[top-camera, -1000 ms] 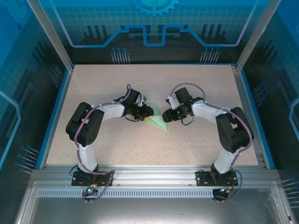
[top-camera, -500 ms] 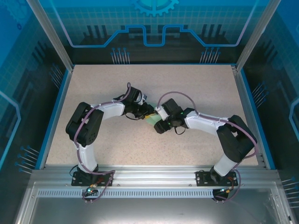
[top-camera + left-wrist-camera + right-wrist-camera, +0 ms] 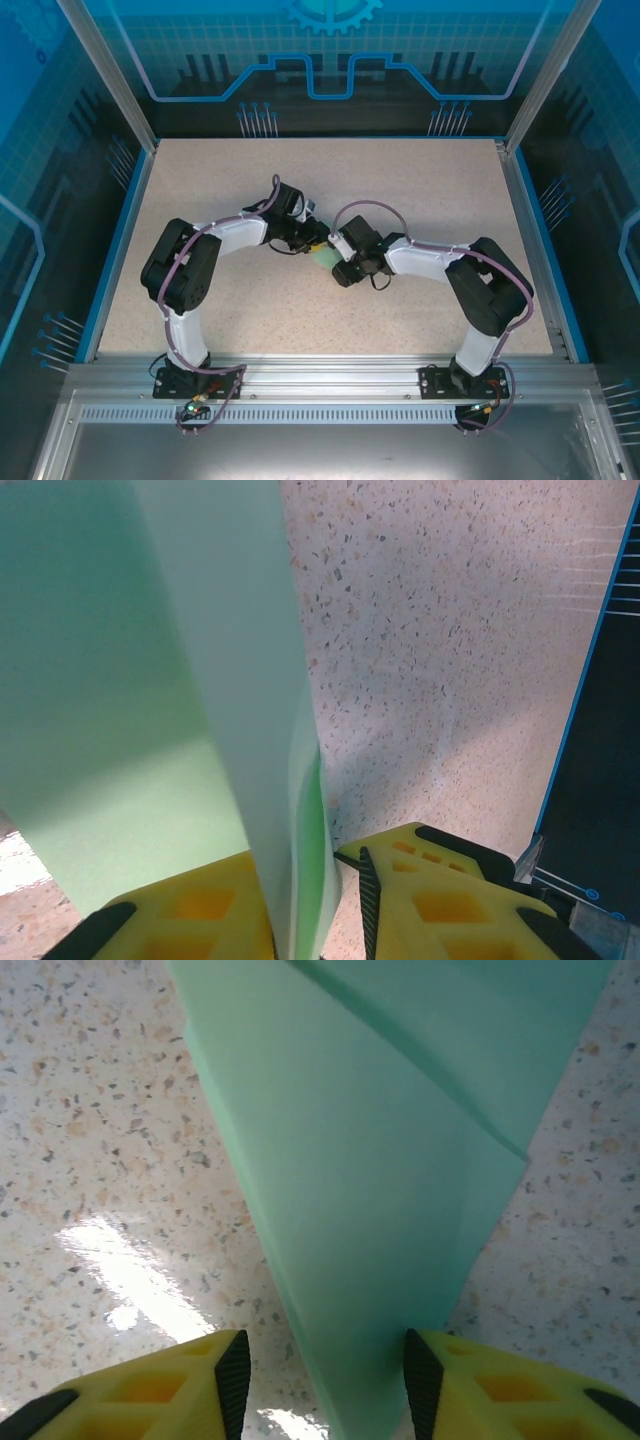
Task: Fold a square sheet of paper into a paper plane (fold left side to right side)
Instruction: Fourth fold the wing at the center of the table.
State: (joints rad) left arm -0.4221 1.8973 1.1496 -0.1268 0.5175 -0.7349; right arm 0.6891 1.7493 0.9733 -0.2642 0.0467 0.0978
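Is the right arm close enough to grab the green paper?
Probably yes. The right gripper has its open fingers on either side of the green paper, at its narrow end, with nothing in between. The left gripper has its part-open fingers around another part and does not seem to block it.

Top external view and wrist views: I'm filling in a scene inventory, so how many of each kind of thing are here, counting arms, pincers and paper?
Robot arms: 2 (left arm, right arm)
Pincers: 2 (left pincer, right pincer)
Mint-green paper: 1
Total: 5
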